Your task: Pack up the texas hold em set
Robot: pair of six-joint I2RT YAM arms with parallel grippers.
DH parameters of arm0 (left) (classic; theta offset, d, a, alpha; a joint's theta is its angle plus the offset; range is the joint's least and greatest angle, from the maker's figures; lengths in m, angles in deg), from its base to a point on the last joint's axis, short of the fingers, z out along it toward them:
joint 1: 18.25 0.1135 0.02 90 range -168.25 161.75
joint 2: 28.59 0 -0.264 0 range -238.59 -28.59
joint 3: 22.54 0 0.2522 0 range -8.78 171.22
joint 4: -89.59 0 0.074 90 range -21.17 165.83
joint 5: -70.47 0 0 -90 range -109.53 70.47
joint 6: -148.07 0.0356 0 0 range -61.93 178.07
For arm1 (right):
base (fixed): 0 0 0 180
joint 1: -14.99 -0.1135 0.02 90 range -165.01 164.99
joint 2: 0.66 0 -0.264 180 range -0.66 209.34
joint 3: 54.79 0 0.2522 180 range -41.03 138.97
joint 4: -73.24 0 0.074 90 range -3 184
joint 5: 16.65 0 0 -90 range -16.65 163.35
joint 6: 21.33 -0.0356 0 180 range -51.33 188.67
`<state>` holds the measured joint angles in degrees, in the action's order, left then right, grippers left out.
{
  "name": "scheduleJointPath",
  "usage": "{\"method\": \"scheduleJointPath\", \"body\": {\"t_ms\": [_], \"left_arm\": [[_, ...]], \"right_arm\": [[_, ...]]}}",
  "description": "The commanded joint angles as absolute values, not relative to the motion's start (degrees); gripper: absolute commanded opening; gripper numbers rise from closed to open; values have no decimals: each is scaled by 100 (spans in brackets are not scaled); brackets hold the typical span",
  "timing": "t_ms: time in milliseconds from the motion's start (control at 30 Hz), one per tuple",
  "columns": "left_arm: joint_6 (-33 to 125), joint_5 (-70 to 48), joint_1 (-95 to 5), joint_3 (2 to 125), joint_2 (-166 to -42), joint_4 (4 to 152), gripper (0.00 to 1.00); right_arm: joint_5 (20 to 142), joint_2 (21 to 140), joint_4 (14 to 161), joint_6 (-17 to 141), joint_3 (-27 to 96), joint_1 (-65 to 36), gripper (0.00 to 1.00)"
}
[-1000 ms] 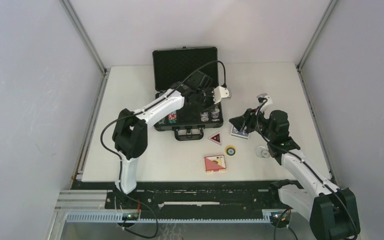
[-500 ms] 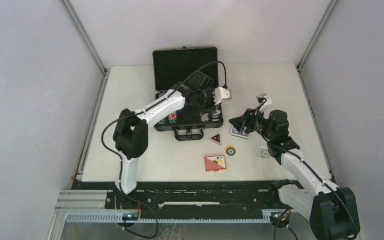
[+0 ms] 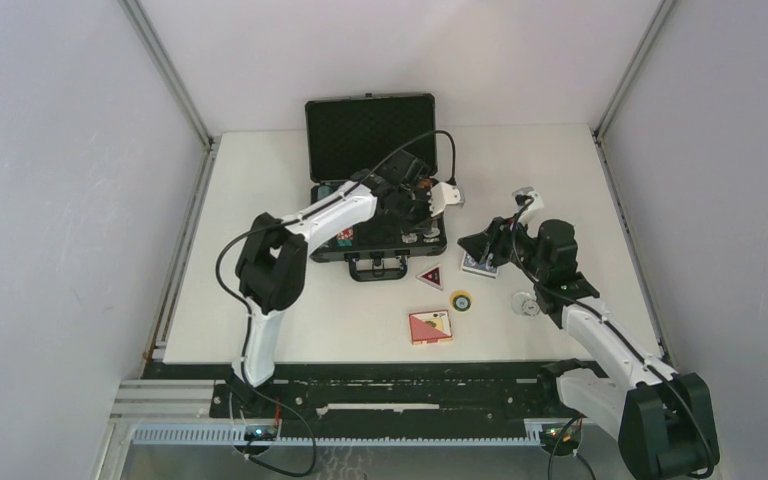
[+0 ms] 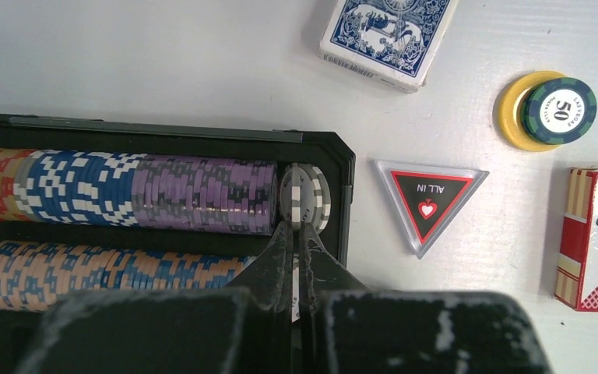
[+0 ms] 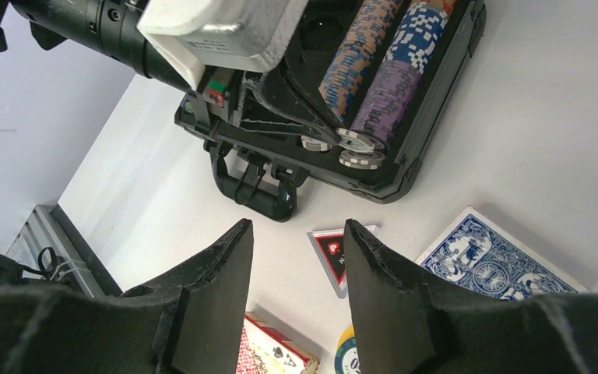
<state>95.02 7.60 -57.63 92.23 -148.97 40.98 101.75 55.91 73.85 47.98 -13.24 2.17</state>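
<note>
**Left gripper clenched at the chip rows, right gripper released over the loose pieces**

The black briefcase (image 3: 370,130) is seen lying open on the counter (image 3: 260,300), with its lid stood up at the far side. The left gripper (image 4: 296,231) is lowered into the case and clenched. Its tips are set against a few grey-and-white chips (image 4: 305,196) at the end of the purple chip row (image 4: 202,195). Whether a chip is pinched between the tips cannot be told. Farther along that row from the tips, blue-and-white chips (image 4: 78,187) are stacked. A second row of orange and blue chips (image 4: 109,265) is laid alongside the gripper's fingers.

Outside the case, the blue card deck (image 4: 389,35) is found on the counter ahead of the left gripper's tips. The triangular button (image 4: 428,202), marked ALL IN, is placed just past the case wall, to the side of the tips that faces the arm bases. Farther that way, a yellow round button (image 4: 512,121) is seen with a green chip (image 4: 562,111) resting on it, and the red card deck (image 4: 596,238) is cut off by the view's edge.

The right gripper (image 5: 297,230) is released, with nothing between its fingers, and is poised above the counter. The triangular button is seen just below the gap between its fingers, and the briefcase lies ahead of it.
</note>
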Motion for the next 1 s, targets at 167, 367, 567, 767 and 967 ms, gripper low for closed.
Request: {"method": "scheduleJointPath", "body": {"t_ms": [167, 367, 567, 767, 967], "left_arm": [[9693, 648, -5789, 9334, -15068, 4234, 0], [9650, 680, -5789, 9384, -15181, 4243, 2], [9548, 598, -5790, 9412, -15193, 4298, 39], [9501, 476, -5782, 9361, -15069, 4446, 53], [9477, 432, -5755, 9377, -14945, 4513, 54]], "right_arm": [[10233, 5667, 7066, 4811, -1324, 242, 55], [10239, 5703, 7057, 4811, -1326, 242, 54], [10268, 5750, 7031, 4802, -1322, 241, 54], [10284, 5791, 6997, 4793, -1326, 233, 54], [10304, 5804, 6986, 4784, -1321, 233, 54]]}}
